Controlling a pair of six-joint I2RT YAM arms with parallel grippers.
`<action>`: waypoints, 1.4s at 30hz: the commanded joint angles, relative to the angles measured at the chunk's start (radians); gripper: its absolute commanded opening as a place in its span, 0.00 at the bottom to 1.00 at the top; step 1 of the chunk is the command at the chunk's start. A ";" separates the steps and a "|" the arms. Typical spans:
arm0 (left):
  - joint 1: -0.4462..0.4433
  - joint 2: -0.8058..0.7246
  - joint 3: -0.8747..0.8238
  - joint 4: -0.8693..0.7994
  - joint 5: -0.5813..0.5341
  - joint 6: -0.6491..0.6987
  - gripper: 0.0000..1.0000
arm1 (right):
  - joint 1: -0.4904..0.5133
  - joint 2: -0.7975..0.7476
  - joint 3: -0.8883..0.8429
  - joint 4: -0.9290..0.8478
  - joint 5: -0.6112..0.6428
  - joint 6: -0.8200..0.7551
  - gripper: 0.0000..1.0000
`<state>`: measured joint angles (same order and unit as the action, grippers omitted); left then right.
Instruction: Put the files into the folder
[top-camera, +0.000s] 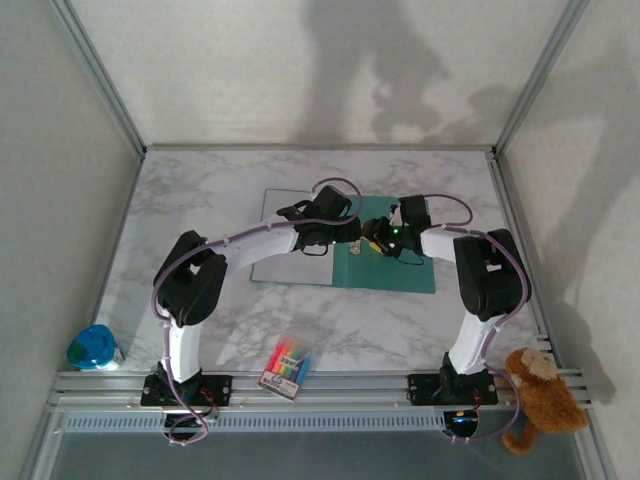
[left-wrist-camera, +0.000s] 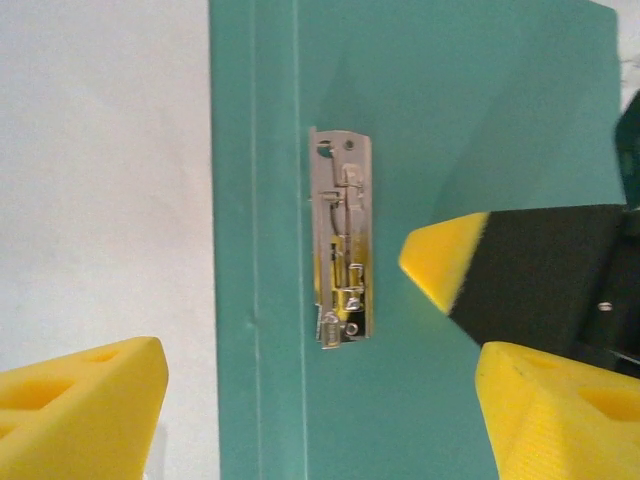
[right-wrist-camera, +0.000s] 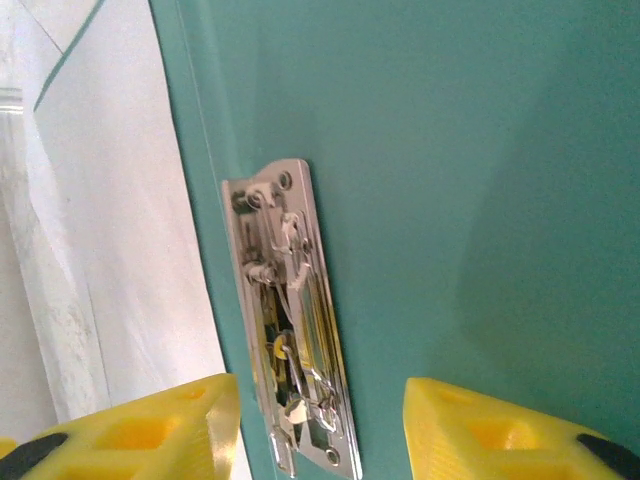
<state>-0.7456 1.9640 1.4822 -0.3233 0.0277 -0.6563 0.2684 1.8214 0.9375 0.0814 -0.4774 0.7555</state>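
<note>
- A blue container (top-camera: 92, 347) is seen at the lower left of the top view, on the marble table (top-camera: 200, 200), near the left arm's base.
- The files (top-camera: 290, 235) are found left of centre in the top view, lying flat as a pale sheet directly beside the teal panel. In the left wrist view the same white surface (left-wrist-camera: 100, 180) takes up the left third of the frame.
- A packet of coloured pens (top-camera: 287, 362) is seen at the lower centre of the top view, well apart from the folder.
- The left gripper (left-wrist-camera: 320, 420) is held spread wide. One yellow finger (left-wrist-camera: 80, 410) is at the lower left over the paper and the other at the lower right over the teal card.
- The metal clip (left-wrist-camera: 342, 240) is seen lying flat at mid-frame, just right of the spine crease.
- The right gripper (right-wrist-camera: 320, 430) is likewise held parted, with the clip's lower end between its two yellow pads. One of its fingertips (left-wrist-camera: 450, 260) is seen just right of the clip in the left wrist view.
- The folder (top-camera: 405, 272) is laid open and flat at the centre of the table.
- A brown teddy bear (top-camera: 540, 395) is seen at the lower right.
</note>
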 joint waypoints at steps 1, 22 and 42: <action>-0.031 0.005 0.020 -0.039 -0.096 -0.022 0.78 | 0.002 -0.074 0.013 -0.062 0.048 -0.075 0.51; -0.137 0.226 0.241 -0.218 -0.282 -0.072 0.59 | -0.112 -0.107 -0.112 0.014 0.126 0.001 0.52; -0.145 0.319 0.297 -0.234 -0.250 -0.062 0.24 | -0.116 -0.045 -0.099 0.031 0.100 0.035 0.48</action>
<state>-0.8772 2.2700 1.7466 -0.5182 -0.2062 -0.7261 0.1585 1.7508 0.8375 0.0982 -0.3626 0.7761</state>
